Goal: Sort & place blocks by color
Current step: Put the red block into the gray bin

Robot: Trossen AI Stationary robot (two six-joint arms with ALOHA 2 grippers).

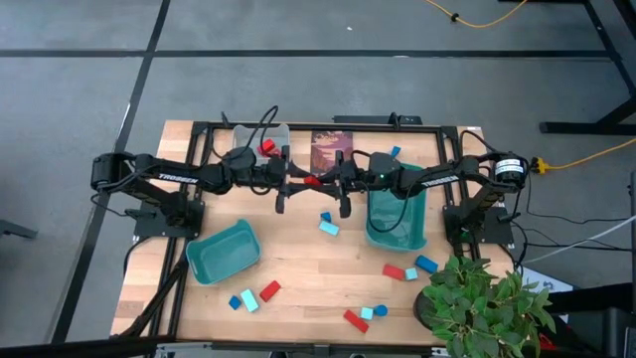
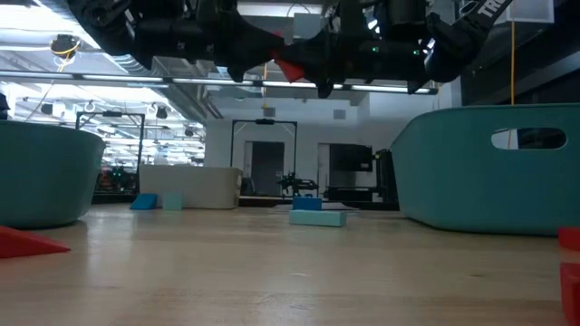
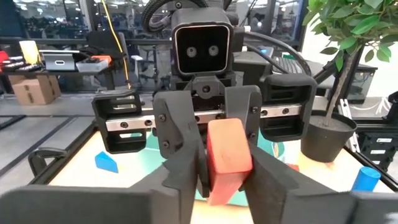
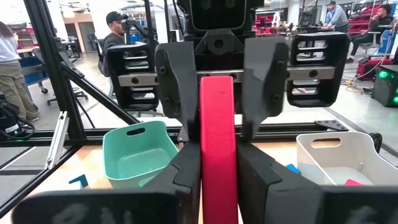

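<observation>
A red block point(image 1: 312, 181), a short bar, hangs high above the middle of the table between my two grippers, which face each other tip to tip. My left gripper point(image 1: 299, 183) reaches in from the table's left and my right gripper point(image 1: 326, 182) from the right; both are shut on the bar. In the low view the block point(image 2: 290, 70) shows well above the tabletop. Other red, blue and cyan blocks lie loose on the wood, such as a blue and cyan pair point(image 1: 327, 223) and a group near the front point(image 1: 366, 315). My left gripper pinches the red block's left end point(image 3: 227, 177) between its two fingers point(image 3: 181, 186). The fingers are level, come from the table's left and lie along the bar. The block is lifted clear and level. My right gripper pinches the block's right end point(image 4: 217, 165) by its two long sides between its two fingers point(image 4: 186, 171). These fingers are level too, come from the table's right and run along the bar. The block sits level, clear of the table.
A teal bin point(image 1: 224, 251) sits at the front left and another teal bin point(image 1: 397, 217) under my right arm. A pale bin point(image 1: 260, 139) with red blocks stands at the back beside a dark card point(image 1: 331, 149). A potted plant point(image 1: 487, 298) fills the front right corner.
</observation>
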